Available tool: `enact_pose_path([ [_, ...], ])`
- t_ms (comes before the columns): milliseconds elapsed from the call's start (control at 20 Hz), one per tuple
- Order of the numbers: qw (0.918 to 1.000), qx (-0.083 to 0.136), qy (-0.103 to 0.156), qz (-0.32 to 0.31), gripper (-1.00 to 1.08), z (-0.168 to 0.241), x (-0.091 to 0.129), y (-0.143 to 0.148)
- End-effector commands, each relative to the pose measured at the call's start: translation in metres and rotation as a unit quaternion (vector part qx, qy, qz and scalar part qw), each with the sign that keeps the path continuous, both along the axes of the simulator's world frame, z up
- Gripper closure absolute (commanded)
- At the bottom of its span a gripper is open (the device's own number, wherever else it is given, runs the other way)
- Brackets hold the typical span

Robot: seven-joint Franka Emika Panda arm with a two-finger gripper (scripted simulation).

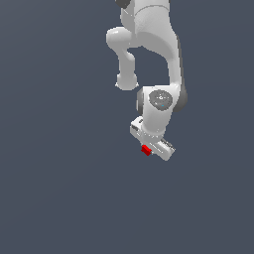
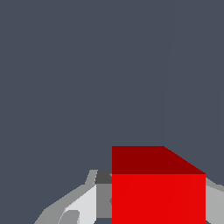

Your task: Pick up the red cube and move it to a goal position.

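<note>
Red cube, tiny, plain and bright, is seen in the exterior view at the lower edge of the white claw of the glossy white jointed arm. The arm is shown reaching down from the top of the picture, with the wrist bent so that the claw is tilted. The cube is much narrower than the claw body and lies against its underside, toward the exterior view's left. Only a flat, dark grey-blue ground is rendered around it; no bench edge, shadow or goal marker can be made out, so whether the cube is lifted cannot be told from this view.

In the wrist view, the cube is shown very close to the camera, with one bright red face and a darker red face above it. It is flanked on both sides by pale grey finger parts, which lie right against it. The claw is judged to be clenched on the cube, with the cube held between the fingers.

The step in hand is judged to be the carrying of the grasped cube. For the next move, the grip would need to be kept firm while the arm is guided to the goal position, whose place is not shown in either view.
</note>
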State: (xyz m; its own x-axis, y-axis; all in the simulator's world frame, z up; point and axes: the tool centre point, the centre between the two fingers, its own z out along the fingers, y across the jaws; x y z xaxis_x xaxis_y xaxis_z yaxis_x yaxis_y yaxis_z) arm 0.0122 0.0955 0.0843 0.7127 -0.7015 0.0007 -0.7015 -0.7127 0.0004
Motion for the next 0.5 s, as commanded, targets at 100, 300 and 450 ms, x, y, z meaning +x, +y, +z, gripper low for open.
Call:
enact_pose_path([
  [100, 1.0, 0.0, 0.0, 0.0, 1.08, 0.0051, 0.008, 0.0044],
  [300, 1.0, 0.0, 0.0, 0.0, 1.08, 0.0056, 0.0094, 0.005],
  [450, 1.0, 0.0, 0.0, 0.0, 1.08, 0.0047, 0.0086, 0.0043],
])
